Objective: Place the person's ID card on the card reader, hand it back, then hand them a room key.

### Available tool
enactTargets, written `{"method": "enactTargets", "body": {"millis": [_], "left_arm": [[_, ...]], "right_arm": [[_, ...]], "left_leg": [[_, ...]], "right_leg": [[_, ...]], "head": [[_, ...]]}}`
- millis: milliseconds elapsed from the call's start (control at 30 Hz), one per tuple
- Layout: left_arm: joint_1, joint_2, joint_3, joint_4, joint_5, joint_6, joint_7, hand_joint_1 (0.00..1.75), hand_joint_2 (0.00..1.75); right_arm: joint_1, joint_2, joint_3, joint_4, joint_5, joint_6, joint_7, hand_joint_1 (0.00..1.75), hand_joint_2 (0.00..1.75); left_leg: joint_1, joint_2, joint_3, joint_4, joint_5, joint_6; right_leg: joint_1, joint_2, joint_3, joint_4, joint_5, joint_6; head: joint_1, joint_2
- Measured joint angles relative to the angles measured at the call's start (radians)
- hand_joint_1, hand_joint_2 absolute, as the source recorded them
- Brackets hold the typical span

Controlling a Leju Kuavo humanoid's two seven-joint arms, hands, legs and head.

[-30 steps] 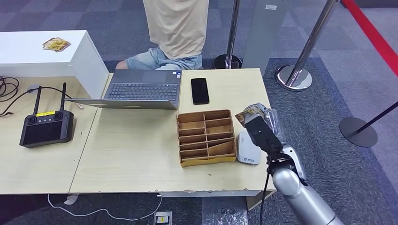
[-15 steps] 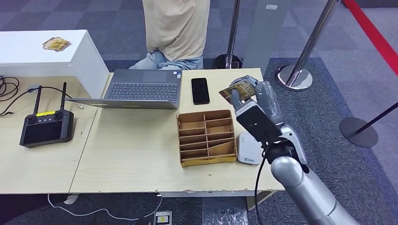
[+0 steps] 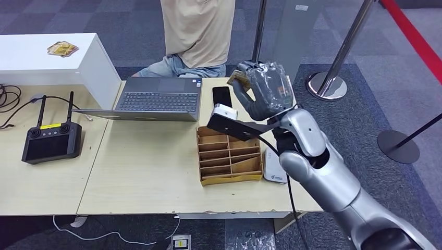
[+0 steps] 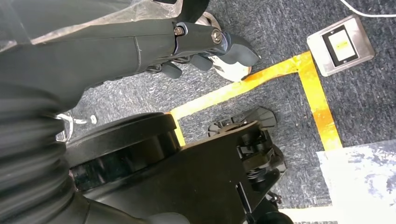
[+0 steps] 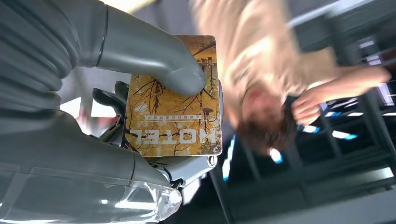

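Desk inventory, head view unless noted.

1. Right hand [image 3: 263, 94]: raised above the far right part of the tabletop [image 3: 146, 172], over the phone and tray, toward the person. Thumb and fingers clamp the room key [image 3: 240, 78]. Right wrist view: thumb [image 5: 159, 60] presses flat on the yellow key, printed "HOTEL" [image 5: 173, 112]; darker fingers back it from behind.
2. Left hand [image 4: 196, 39]: hanging low over carpet w/ yellow floor tape [image 4: 280, 74]. Fingers curled in, nothing seen in them.
3. Person [image 3: 198, 31]: sitting at the far edge of the desk, beige top, denim shorts. Blurred in right wrist view, 1 hand [image 5: 308, 105] raised to the head, not touching the key.
4. Card reader [image 3: 273, 169]: white, flat, near the right edge of the tabletop, just beside the tray's right wall; partly hidden by the arm.
5. Tray [image 3: 229, 156]: brown cardboard, divided compartments, right half of tabletop.
6. Phone [image 3: 221, 96]: black, face up, far edge, between laptop and right hand.
7. Laptop [image 3: 156, 99]: open, grey, far edge, left of the phone.
8. Remote controller [image 3: 51, 140]: black, 2 antennas, on the adjoining table at left.
9. White box [image 3: 57, 62]: far left; several yellow cards [image 3: 62, 49] on top.
10. Stanchion posts [image 3: 339, 52]: chrome, on carpet right of the desk, w/ red belt [image 3: 417, 39].
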Motion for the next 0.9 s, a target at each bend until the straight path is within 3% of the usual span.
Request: {"method": "enactTargets", "body": {"millis": [167, 333, 667, 900], "left_arm": [[-0.004, -0.002, 0.000, 0.000, -0.001, -0.001, 0.006, 0.00, 1.75], [-0.001, -0.001, 0.000, 0.000, 0.002, 0.001, 0.006, 0.00, 1.75], [0.011, -0.001, 0.000, 0.001, 0.008, 0.006, -0.003, 0.00, 1.75], [0.007, -0.001, 0.000, 0.003, 0.018, 0.012, -0.016, 0.00, 1.75]], "right_arm": [[-0.094, 0.000, 0.064, 0.151, 0.251, 0.008, -0.022, 1.75, 1.75], [-0.149, -0.002, 0.119, 0.288, 0.359, -0.011, -0.042, 1.75, 1.75], [-0.168, -0.024, 0.175, 0.424, 0.427, -0.082, -0.039, 1.75, 1.75], [-0.188, -0.053, 0.196, 0.451, 0.444, -0.046, -0.062, 1.75, 1.75]], "left_leg": [[0.000, 0.000, -0.001, 0.000, 0.000, 0.000], [0.000, 0.000, -0.001, 0.000, 0.000, 0.000], [0.000, 0.000, -0.001, 0.000, 0.000, 0.000], [0.000, 0.000, -0.001, 0.000, 0.000, 0.000]], "right_leg": [[0.000, 0.000, 0.000, 0.000, 0.000, 0.000], [0.000, 0.000, -0.001, 0.000, 0.000, 0.000], [0.000, 0.000, -0.001, 0.000, 0.000, 0.000], [0.000, 0.000, -0.002, 0.000, 0.000, 0.000]], "head": [[0.000, 0.000], [0.000, 0.000], [0.000, 0.000], [0.000, 0.000]]}}
